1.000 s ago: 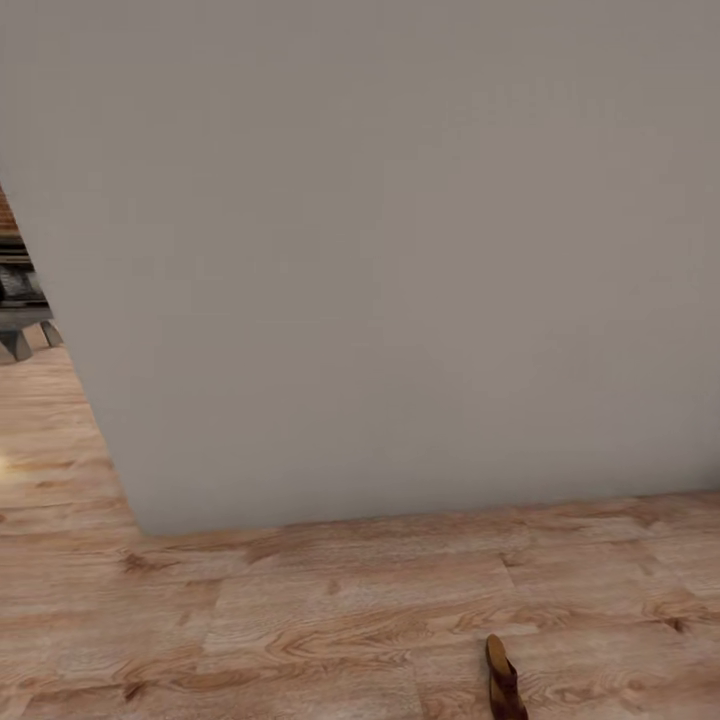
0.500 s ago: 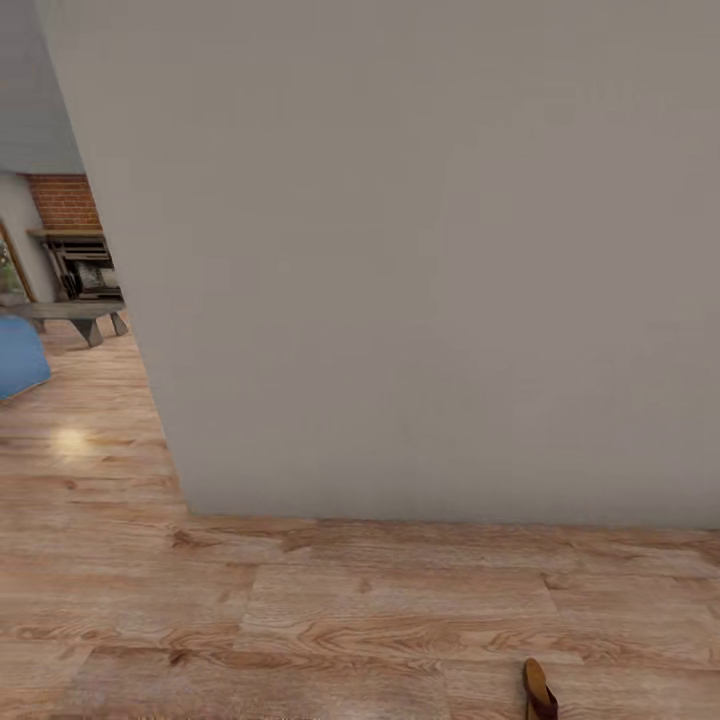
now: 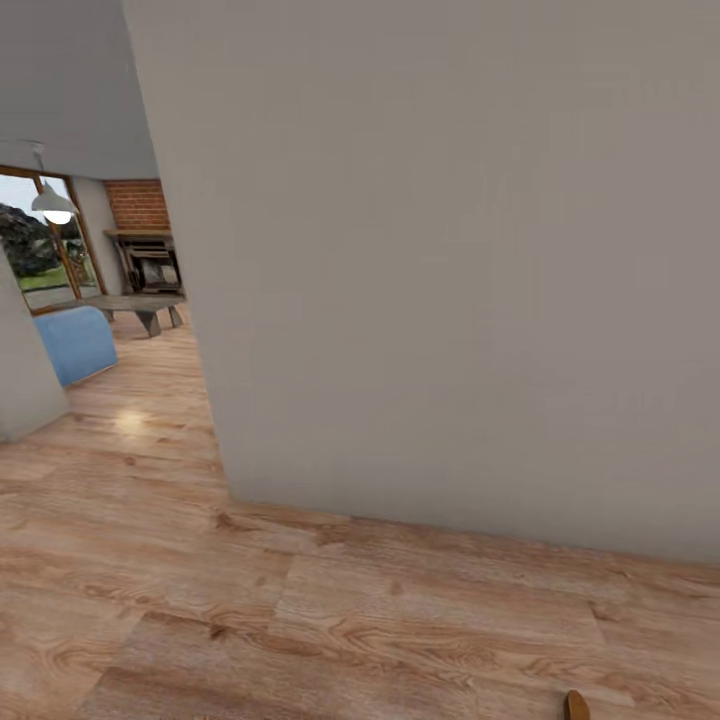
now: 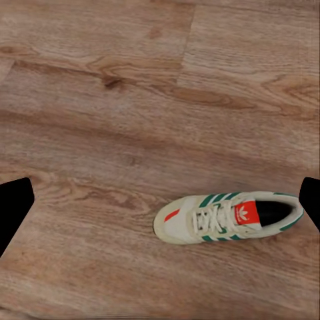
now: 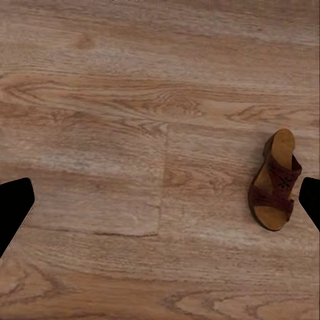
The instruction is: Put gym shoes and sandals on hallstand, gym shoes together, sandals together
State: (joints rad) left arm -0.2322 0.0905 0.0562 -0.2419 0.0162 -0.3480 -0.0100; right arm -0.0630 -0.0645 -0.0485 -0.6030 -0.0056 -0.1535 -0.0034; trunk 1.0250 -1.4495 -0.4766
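Head camera swung left since a second ago, sandal slipping to frame edge; gym shoe and sandal on corridor floor, both grippers' jaws wide, empty: nothing racked.

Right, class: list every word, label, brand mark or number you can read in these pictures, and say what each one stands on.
No readable words or numbers anywhere.
Gym shoe, lying on the corridor floor: a white Adidas trefoil logo on its red tongue patch.
Sandal: a cut-out pattern on the strap, no lettering.
Grey wall: blank.
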